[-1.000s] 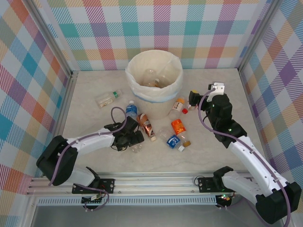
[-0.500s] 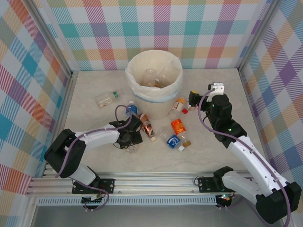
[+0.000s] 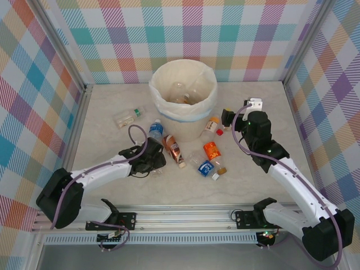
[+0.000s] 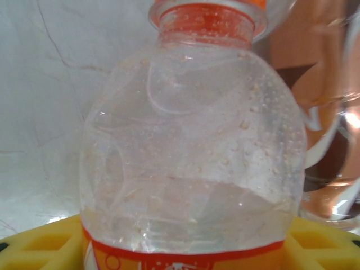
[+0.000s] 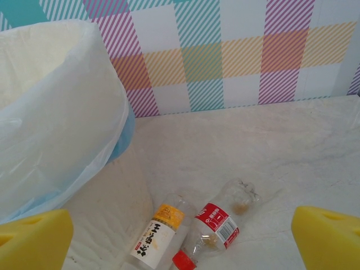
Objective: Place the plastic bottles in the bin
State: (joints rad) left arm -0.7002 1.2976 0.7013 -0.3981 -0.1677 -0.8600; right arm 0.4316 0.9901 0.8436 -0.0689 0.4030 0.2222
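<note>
Left gripper [image 3: 154, 165] sits low on the desk [image 3: 101, 146], nearest the arm bases, with an orange-capped bottle [image 4: 194, 169] between its yellow pads [image 4: 39, 244]. Left wrist view: 1 pad each side of the body, orange label at the gripper end, cap pointing straight away. So the long axis runs along the gripper's reach, not across it. Can't tell whether the pads are squeezing it or just flanking it.

Just beyond, a brown bottle [image 3: 174, 149] and a blue-label bottle [image 3: 156, 130] lie between that gripper and the bin [image 3: 159, 104]. The bin is ahead and slightly right of the left gripper. My read: any lift has to clear those 2 and the rim before release.

Mid-desk to the right are an orange-label bottle [image 3: 211, 151] and a short blue bottle [image 3: 205, 167], nearer the right arm.

Right gripper [image 3: 228, 118] is spread wide, nothing between its pads. A yellow-label bottle [image 5: 160, 228] and a red-label bottle [image 5: 212, 222] lie side by side just ahead of and below it, at the foot of the bin. Both are slanted, red cap toward the gripper. Right arm is clearly nearer for those 2.

Farthest: the bin at the back, with a few bottles inside [image 3: 183, 99]. A green-label bottle [image 3: 128, 117] lies apart to its left.
</note>
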